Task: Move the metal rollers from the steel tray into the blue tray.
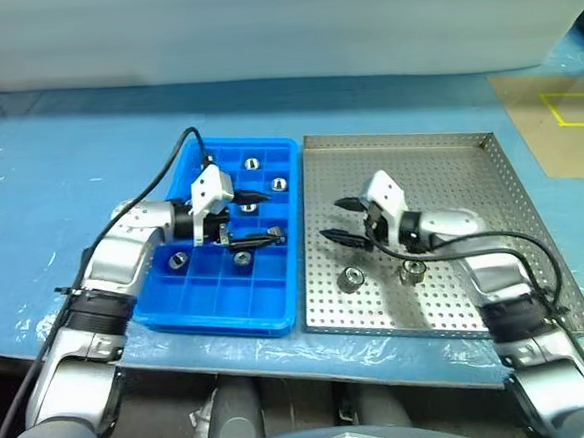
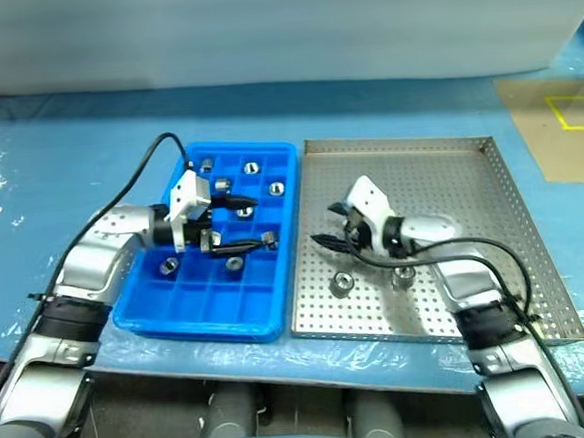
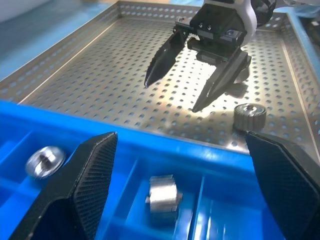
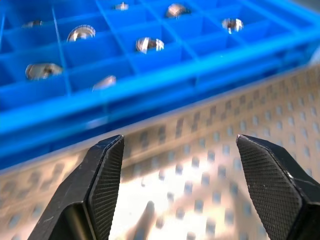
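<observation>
- Over the blue tray (image 1: 279,320), the left gripper (image 1: 257,219) hovers with its fingers spread wide, nothing between them.
- Several metal rollers (image 1: 251,164) lie in separate compartments of the blue tray.
- Two rollers (image 1: 350,278) sit on the steel tray (image 1: 469,167), just beside the right gripper (image 1: 340,220).
- Right gripper: fingers wide apart and empty above the perforated floor.

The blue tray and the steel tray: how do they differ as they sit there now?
The blue tray is bright plastic split into small square compartments; the steel tray is bare metal with one flat perforated floor. The blue tray is narrower than the steel tray. Several metal rollers sit in the blue tray's compartments; the steel tray holds two. Both are rectangular, side by side on the table.
</observation>
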Controlling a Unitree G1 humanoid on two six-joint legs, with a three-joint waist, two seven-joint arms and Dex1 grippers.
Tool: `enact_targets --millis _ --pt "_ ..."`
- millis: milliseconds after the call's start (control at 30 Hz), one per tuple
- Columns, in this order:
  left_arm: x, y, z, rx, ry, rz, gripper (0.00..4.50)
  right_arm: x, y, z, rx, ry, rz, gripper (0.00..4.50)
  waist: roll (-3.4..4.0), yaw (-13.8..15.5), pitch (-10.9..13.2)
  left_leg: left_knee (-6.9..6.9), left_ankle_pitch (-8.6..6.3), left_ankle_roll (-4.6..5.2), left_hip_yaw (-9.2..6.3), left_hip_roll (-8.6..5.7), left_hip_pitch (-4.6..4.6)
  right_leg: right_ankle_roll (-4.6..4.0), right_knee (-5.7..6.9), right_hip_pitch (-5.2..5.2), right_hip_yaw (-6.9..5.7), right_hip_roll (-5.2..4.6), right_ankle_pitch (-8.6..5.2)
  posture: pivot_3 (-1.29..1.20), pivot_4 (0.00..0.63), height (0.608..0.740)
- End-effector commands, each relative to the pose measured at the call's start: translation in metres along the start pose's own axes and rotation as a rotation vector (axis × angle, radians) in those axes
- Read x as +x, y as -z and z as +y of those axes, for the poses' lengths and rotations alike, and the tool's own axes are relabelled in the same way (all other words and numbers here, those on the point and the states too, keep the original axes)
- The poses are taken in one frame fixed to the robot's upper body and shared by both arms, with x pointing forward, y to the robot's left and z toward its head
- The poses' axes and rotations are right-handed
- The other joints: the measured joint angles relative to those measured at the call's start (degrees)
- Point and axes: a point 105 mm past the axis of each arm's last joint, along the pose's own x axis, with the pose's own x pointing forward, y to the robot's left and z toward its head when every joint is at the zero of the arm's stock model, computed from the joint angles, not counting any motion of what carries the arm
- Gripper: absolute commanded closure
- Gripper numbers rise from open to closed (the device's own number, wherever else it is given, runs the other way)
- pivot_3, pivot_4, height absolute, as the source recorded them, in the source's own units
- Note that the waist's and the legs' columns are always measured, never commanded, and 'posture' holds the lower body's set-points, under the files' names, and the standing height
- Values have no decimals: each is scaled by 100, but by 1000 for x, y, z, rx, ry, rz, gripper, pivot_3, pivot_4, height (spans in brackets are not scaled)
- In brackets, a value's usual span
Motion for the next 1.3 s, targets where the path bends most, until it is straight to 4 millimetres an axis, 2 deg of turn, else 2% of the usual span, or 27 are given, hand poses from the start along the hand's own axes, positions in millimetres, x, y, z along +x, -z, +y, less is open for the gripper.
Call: enact_targets --millis 33,167,467,600,867,1067,1167,1233,1300 --pt "19 -9 -2 49 79 -32 203 -24 -9 1 -6 61 -21 834 0 -40 0 0 -2 4 0 -1 0 0 -1 0 2 0 0 -274 150 740" --pt "47 -9 -10 45 199 -70 203 -50 6 4 39 176 26 834 1 -184 -1 4 -10 17 4 -1 4 1 -2 3 6 1 0 -360 150 740" --pt "72 -9 -20 51 324 -99 203 -75 23 12 81 284 87 834 2 -493 -2 7 -17 31 5 -5 8 1 -7 6 11 3 1 -476 150 740" --pt "78 -7 -25 58 358 -98 203 -75 32 16 110 307 94 834 2 -516 -2 12 -21 37 5 -4 7 2 -12 8 13 2 1 -483 150 740" --pt "78 0 -29 65 365 -82 203 -71 51 21 155 299 127 834 3 -512 -2 13 -24 42 5 -3 6 2 -13 10 13 0 1 -457 150 740" --pt "77 3 -32 64 357 -76 203 -69 53 22 155 280 130 834 3 -508 -2 15 -25 44 4 -2 7 2 -13 12 12 -2 1 -437 150 740" --pt "75 5 -32 64 346 -70 203 -66 55 22 142 277 136 1373 3 -503 -3 15 -25 44 4 -1 7 2 -13 12 12 -3 1 -426 150 740" --pt "74 6 -31 63 340 -67 203 -65 58 17 131 302 145 1999 3 -503 -3 15 -25 44 4 -1 7 2 -13 13 12 -4 1 -423 150 740" --pt "74 6 -31 61 336 -66 203 -64 56 18 137 287 130 1999 3 -504 -3 16 -25 44 4 -1 7 1 -13 13 12 -3 1 -422 150 740"
